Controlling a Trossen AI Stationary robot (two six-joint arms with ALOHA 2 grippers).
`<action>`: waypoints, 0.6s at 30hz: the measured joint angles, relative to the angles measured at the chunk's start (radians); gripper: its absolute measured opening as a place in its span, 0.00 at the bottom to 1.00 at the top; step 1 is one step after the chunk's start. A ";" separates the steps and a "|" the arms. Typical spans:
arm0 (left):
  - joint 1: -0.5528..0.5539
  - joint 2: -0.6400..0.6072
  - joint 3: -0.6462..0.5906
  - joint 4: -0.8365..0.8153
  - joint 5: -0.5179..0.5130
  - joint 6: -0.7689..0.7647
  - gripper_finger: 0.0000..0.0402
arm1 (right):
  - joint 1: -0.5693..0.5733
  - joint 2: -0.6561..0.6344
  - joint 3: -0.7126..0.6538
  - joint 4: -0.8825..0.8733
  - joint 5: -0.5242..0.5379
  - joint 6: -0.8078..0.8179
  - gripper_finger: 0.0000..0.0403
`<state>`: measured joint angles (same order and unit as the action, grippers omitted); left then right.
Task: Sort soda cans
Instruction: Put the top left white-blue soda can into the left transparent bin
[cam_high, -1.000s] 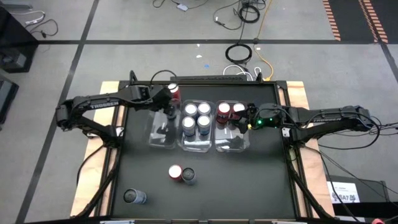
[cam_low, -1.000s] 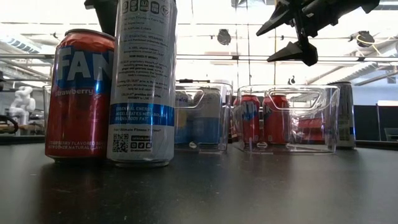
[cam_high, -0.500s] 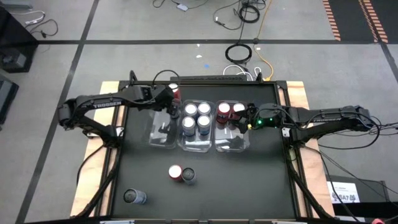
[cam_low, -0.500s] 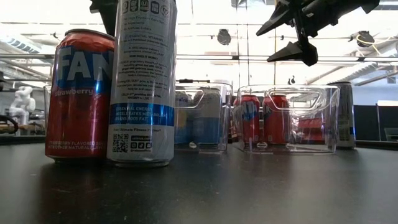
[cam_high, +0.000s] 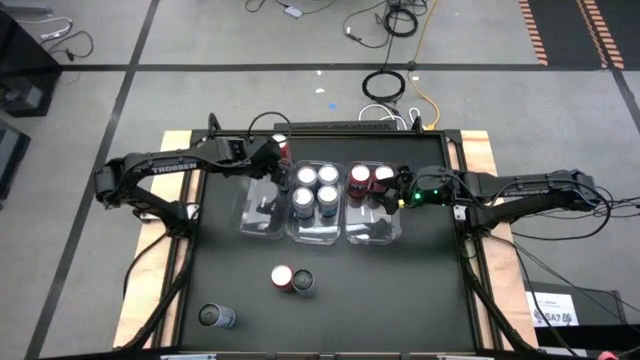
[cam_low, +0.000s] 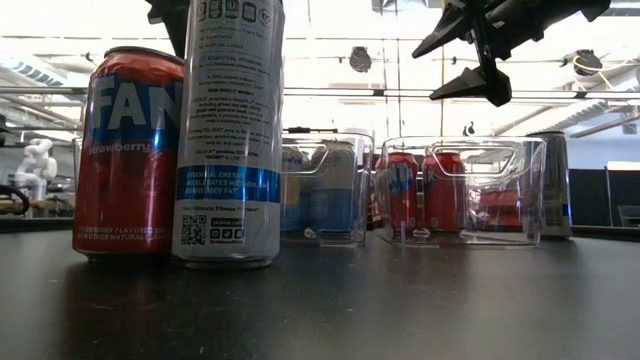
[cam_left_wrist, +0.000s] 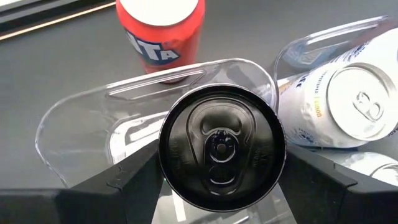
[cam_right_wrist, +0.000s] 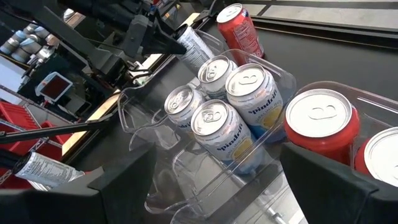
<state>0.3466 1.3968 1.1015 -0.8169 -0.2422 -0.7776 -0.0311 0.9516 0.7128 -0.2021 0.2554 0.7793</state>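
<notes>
Dark can (cam_left_wrist: 222, 146) held upright between the fingers (cam_left_wrist: 118, 180) of the left gripper (cam_high: 272, 172), long axis vertical, black lid and pull tab facing straight up at the wrist camera, hanging over the far end of the left clear bin (cam_high: 258, 218). Jaws spread fairly wide, one dark finger pressed to each side of the can. Just beyond that bin's far rim, a red can (cam_high: 279, 146) standing upright on the black table (cam_high: 400, 290), white top up. In the middle bin (cam_high: 318, 230), four white-and-blue cans (cam_high: 317, 189) packed upright in a square, silver tops up, filling the far half. In the right bin (cam_high: 372, 228), two red cans (cam_high: 371, 180) upright side by side at the far end. Right gripper (cam_high: 392, 193) poised above the right bin near those red cans, fingers wide apart and empty, seen in the low view as two dark prongs high over the bin. Nearer the front of the table, a red can (cam_high: 282, 277) and a tall silver-blue can (cam_high: 303, 284) standing upright and touching. At the front left corner, a dark can (cam_high: 214, 317) apart from the rest, whether standing or lying impossible to tell.
</notes>
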 joint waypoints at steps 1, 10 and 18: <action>0.000 0.000 0.000 0.000 -0.002 0.000 0.71 | 0.000 0.000 0.000 -0.001 0.000 -0.001 0.83; 0.000 0.000 0.000 0.000 -0.007 -0.003 0.71 | 0.000 0.000 0.000 -0.001 0.000 -0.005 0.83; 0.000 0.000 0.000 0.001 -0.011 -0.004 0.76 | 0.000 0.000 0.000 -0.001 0.000 -0.005 0.83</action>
<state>0.3466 1.3968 1.1011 -0.8156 -0.2532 -0.7814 -0.0311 0.9516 0.7128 -0.2033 0.2554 0.7738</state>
